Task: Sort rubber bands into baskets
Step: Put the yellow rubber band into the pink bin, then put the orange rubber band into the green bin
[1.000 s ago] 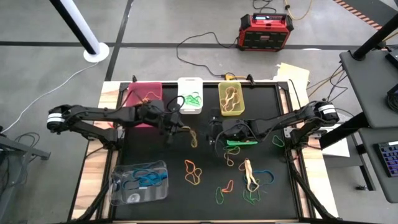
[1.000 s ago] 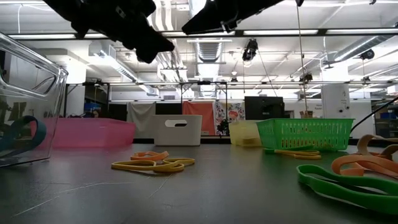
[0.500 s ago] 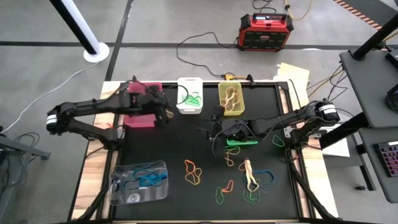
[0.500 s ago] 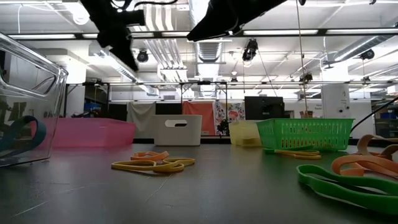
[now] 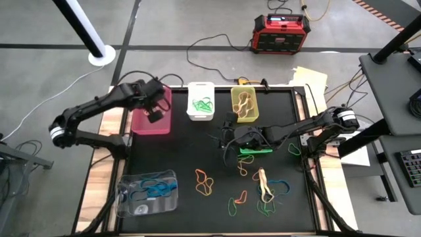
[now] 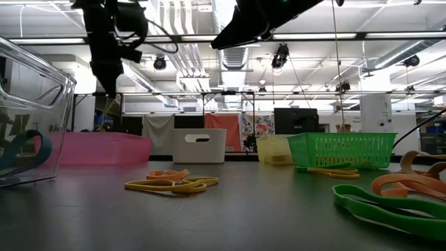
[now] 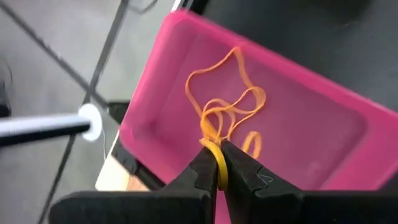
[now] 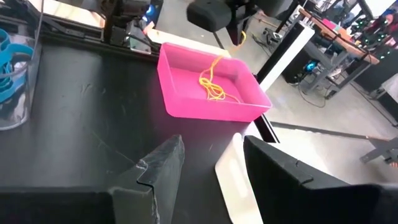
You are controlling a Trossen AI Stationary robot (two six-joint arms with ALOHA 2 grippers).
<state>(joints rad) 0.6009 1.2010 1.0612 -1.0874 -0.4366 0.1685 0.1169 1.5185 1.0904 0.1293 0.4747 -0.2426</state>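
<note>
Hanging straight below the left gripper (image 7: pixel 216 163), whose jaws pinch an orange rubber band (image 7: pixel 221 115), is the pink basket (image 7: pixel 323 146); the right gripper (image 8: pixel 208 165) waits part-open, empty

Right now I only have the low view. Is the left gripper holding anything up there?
Observer: Yes. The left gripper is shut on a yellow-orange rubber band.
Operator: Which basket is it over?
Observer: It hangs above the pink basket, as the high view shows.
Operator: And the right gripper?
Observer: The right gripper is open with nothing between its fingers, beside the green mesh basket.
</note>
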